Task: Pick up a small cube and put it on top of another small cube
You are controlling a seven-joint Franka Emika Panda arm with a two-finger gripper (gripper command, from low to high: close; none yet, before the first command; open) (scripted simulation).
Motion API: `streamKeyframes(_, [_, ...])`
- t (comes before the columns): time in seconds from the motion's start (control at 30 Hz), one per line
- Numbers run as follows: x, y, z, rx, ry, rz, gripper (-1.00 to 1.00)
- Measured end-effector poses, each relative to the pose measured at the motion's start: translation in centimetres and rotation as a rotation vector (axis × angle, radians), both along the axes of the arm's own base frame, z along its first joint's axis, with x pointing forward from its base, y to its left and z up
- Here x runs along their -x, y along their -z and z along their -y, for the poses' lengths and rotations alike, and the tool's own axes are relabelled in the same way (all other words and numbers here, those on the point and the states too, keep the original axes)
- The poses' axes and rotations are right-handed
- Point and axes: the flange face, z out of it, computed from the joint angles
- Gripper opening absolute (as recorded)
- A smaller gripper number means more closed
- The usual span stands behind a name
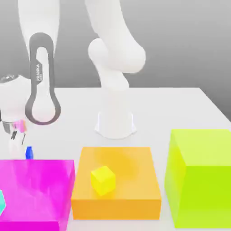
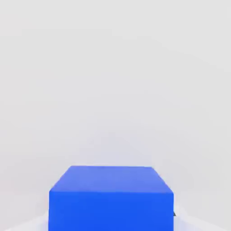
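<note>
A small blue cube [image 1: 29, 153] sits at the tip of my gripper [image 1: 22, 147], low at the exterior view's left, just behind the magenta block. In the hand view the blue cube [image 2: 110, 198] looms close in front of the camera, over the white table, and the gripper is shut on it. A small yellow cube [image 1: 103, 180] rests tilted on top of the flat orange block [image 1: 135, 189] in the middle. A cyan piece [image 1: 2, 200] peeks in at the left edge, on the magenta block.
A large magenta block [image 1: 40, 189] stands at the front left, directly in front of my gripper. A tall lime block [image 1: 203, 176] stands at the front right. The arm's white base [image 1: 115, 119] rises behind the orange block.
</note>
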Motion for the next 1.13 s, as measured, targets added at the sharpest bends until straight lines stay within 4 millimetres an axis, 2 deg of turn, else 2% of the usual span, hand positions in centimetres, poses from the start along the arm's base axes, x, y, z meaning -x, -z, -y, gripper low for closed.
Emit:
streamKeyframes(0.1, [0.0, -2.8, -0.1, -0.001, 0.001, 0.001, -1.0])
streamKeyframes(0.13, [-0.6, -3.9, 0.1, 0.007, -0.025, 0.006, -1.0])
streamKeyframes(0.17, [-2.4, -4.9, -0.2, 0.011, -0.073, 0.01, -1.0])
streamKeyframes(0.27, [-10.9, -7.8, -3.5, 0.017, -0.274, 0.017, -1.0])
streamKeyframes(0.33, [-16.6, -9.9, -7.3, 0.017, -0.406, 0.02, -1.0])
streamKeyframes(0.43, [-23.8, -13.2, -14.7, 0.015, -0.594, 0.022, -1.0])
streamKeyframes(0.53, [-29.1, -16.9, -24.1, 0.014, -0.78, 0.023, -1.0])
streamKeyframes(0.6, [-31.3, -19.6, -31.2, 0.016, -0.902, 0.023, -1.0])
streamKeyframes(0.67, [-32.2, -22.3, -38.6, 0.018, -1.024, 0.022, -1.0])
streamKeyframes(0.73, [-31.8, -25.0, -46.1, 0.021, -1.143, 0.022, -1.0])
streamKeyframes(0.8, [-30.3, -27.8, -53.4, 0.026, -1.26, 0.021, -1.0])
streamKeyframes(0.87, [-27.6, -30.5, -60.4, 0.027, -1.37, 0.019, -1.0])
streamKeyframes(0.9, [-25.8, -30.4, -63.6, 0.01, -1.413, 0.011, -1.0])
streamKeyframes(0.93, [-24.6, -29.4, -65.5, 0.002, -1.44, 0.006, -1.0])
streamKeyframes(0.97, [-25.4, -28.0, -64.6, -0.002, -1.414, 0.004, -1.0])
streamKeyframes(1.0, [-26.8, -26.4, -62.5, -0.004, -1.367, 0.003, -1.0])
streamKeyframes(1.03, [-26.9, -25.0, -62.2, -0.005, -1.359, 0.002, 1.0])
streamKeyframes(1.13, [-26.9, -25.0, -62.2, -0.005, -1.36, 0.002, 1.0])
